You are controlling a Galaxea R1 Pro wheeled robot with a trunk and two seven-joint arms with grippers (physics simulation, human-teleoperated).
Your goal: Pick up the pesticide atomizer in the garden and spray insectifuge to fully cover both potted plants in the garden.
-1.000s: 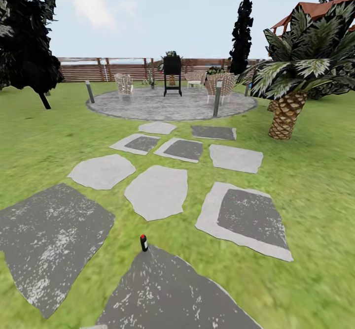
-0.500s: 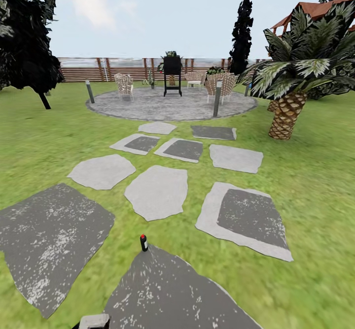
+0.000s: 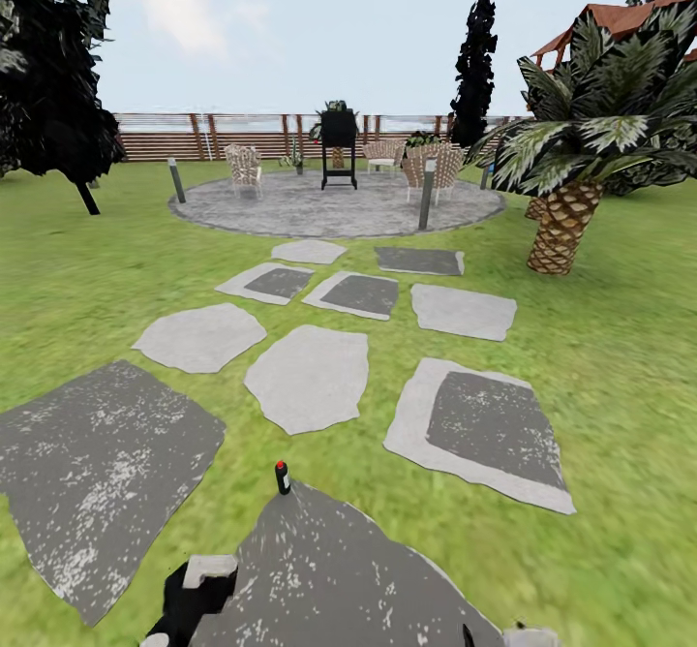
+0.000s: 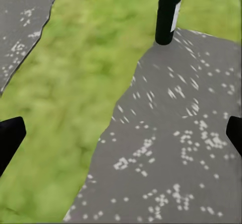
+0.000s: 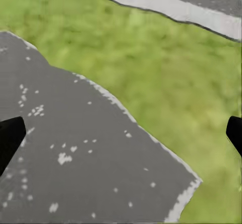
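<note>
Left pincer (image 3: 198, 594) risen into view (jaws apart) | bottle (image 3: 283, 477) upright | right pincer (image 5: 121, 133) apart

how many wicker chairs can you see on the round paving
3. One wicker chair at the left of the round paving, one at the back, one at the right; others may be hidden.

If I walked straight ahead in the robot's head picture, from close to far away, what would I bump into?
Dark stepping stone → little black bottle with a red top → pale stepping stone → round grey paving → black grill → wooden fence.
</note>
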